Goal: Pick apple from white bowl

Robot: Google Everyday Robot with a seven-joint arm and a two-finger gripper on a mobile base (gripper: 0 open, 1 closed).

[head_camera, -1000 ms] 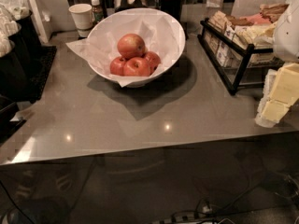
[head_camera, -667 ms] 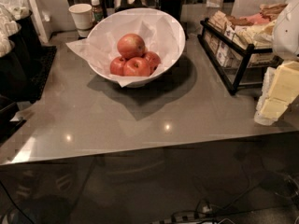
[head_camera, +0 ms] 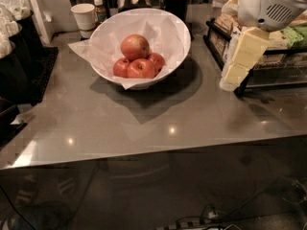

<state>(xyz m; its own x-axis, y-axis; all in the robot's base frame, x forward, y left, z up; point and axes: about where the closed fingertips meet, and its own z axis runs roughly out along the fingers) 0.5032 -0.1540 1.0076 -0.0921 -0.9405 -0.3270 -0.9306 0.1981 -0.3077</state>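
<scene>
Grey, glossy counter (head_camera: 168,119) fills the view, and the white bowl (head_camera: 180,42) stands near its far edge, left of the middle. Inside, on crumpled paper, the apple (head_camera: 135,47) rests on top of smaller red ones. Over the counter's right edge hangs the gripper (head_camera: 232,76), well apart from the bowl; it is fully open. It should, I judge, travel left, then descend from above onto the top fruit, clear of the rim. No writing is legible, not even on the small bottle (head_camera: 99,7) at the far edge.
</scene>
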